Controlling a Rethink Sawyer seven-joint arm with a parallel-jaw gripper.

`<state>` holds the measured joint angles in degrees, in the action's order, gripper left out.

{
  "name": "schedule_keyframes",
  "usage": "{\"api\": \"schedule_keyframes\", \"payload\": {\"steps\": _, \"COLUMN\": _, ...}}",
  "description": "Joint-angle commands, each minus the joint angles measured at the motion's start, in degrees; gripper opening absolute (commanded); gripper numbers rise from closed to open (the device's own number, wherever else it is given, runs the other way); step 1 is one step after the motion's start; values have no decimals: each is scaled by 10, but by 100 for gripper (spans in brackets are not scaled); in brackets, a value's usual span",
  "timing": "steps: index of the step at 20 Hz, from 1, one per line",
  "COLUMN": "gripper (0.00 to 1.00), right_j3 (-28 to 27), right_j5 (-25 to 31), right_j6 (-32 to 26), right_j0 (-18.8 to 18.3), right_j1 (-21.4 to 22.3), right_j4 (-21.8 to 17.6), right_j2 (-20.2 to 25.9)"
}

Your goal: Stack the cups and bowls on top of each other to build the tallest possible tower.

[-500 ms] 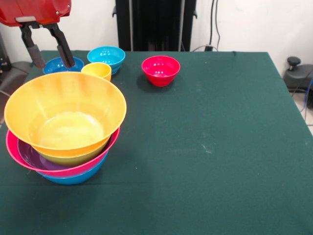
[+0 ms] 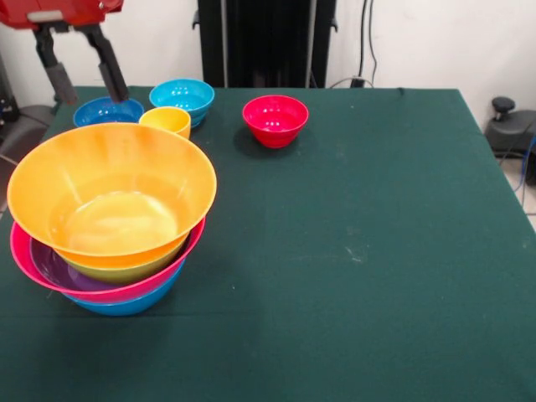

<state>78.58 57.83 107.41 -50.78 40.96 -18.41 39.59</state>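
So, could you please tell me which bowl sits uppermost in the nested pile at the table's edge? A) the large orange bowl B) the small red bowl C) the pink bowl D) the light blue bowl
A: the large orange bowl rests on top of the pile, with the pink bowl rim showing beneath it, while the small red bowl and light blue bowl stand apart on the table.

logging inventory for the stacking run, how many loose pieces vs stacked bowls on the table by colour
Loose glossy plastic pieces:
Dark blue bowl: 1
Light blue bowl: 1
Red bowl: 1
Yellow-orange cup: 1
Stacked bowls:
Orange: 1
Green: 1
Purple: 1
Pink: 1
Blue: 1
Total: 9
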Motion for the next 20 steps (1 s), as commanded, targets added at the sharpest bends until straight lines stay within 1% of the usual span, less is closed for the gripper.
{"api": "schedule_keyframes", "payload": {"steps": 1, "gripper": 100, "right_j3": 81, "right_j5": 7, "right_j6": -19, "right_j0": 49, "right_j1": 71, "right_j4": -17, "right_j2": -14}}
{"api": "schedule_keyframes", "payload": {"steps": 4, "gripper": 100, "right_j3": 96, "right_j5": 4, "right_j6": 13, "right_j0": 64, "right_j1": 95, "right_j4": -13, "right_j2": -25}}
{"api": "schedule_keyframes", "payload": {"steps": 7, "gripper": 100, "right_j3": 111, "right_j5": -8, "right_j6": 32, "right_j0": 73, "right_j1": 107, "right_j4": -10, "right_j2": -34}}
{"api": "schedule_keyframes", "payload": {"steps": 10, "gripper": 100, "right_j3": 116, "right_j5": -16, "right_j6": 40, "right_j0": 80, "right_j1": 109, "right_j4": -8, "right_j2": -40}}
{"api": "schedule_keyframes", "payload": {"steps": 15, "gripper": 100, "right_j3": 124, "right_j5": -38, "right_j6": 48, "right_j0": 90, "right_j1": 102, "right_j4": -5, "right_j2": -50}}
{"api": "schedule_keyframes", "payload": {"steps": 20, "gripper": 100, "right_j3": 123, "right_j5": -71, "right_j6": 44, "right_j0": 97, "right_j1": 75, "right_j4": -13, "right_j2": -58}}
